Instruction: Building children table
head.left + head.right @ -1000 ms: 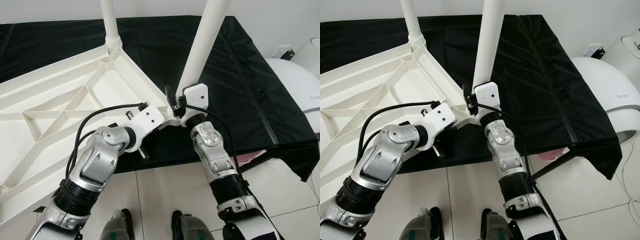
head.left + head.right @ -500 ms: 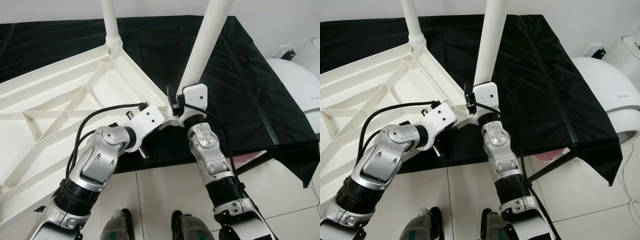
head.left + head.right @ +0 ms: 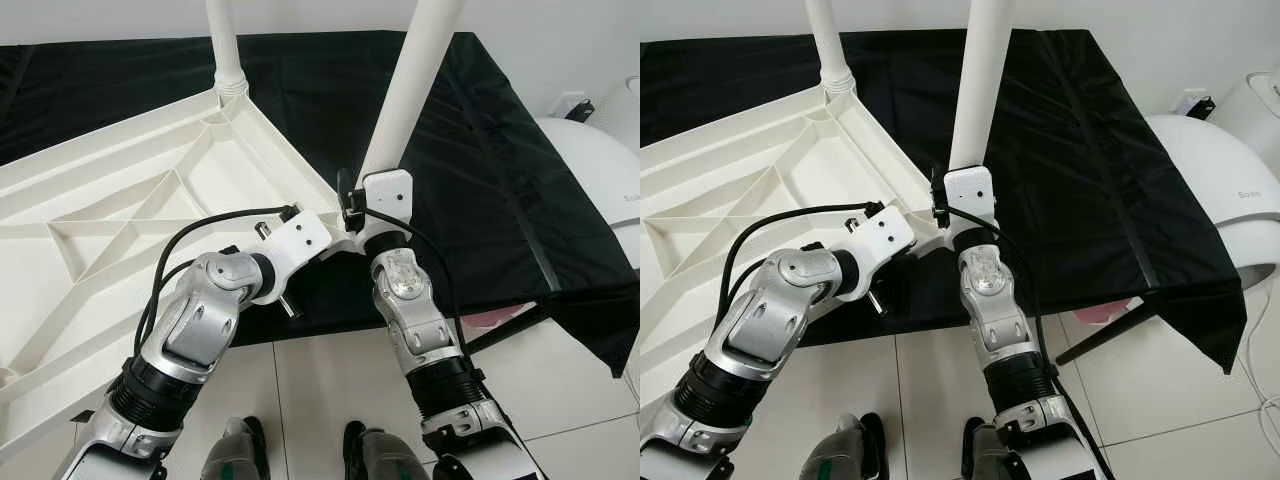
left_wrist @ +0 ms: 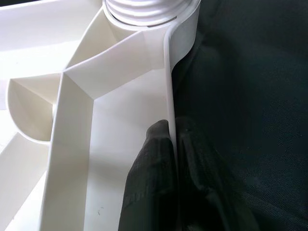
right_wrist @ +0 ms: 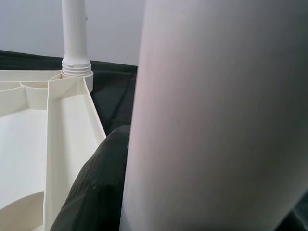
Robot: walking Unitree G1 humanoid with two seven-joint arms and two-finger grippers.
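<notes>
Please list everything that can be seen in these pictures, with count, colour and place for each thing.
Table top: one, white, ribbed underside up, lying on the black cloth at the robot's left.
Table legs: two, white, upright; far leg in the far corner socket, near leg at the near corner.
Black cloth: one, covering the work surface, hanging over its right edge.
Rounded appliance: one, white, on the floor at the right.
Pink object: one, under the cloth edge; what it is cannot be told.
Floor tiles: white, below.
Left claw: black fingers clamped on the table top's rim.
Right claw: black, gripping the near leg's base.
Robot's feet: two, on the floor.
</notes>
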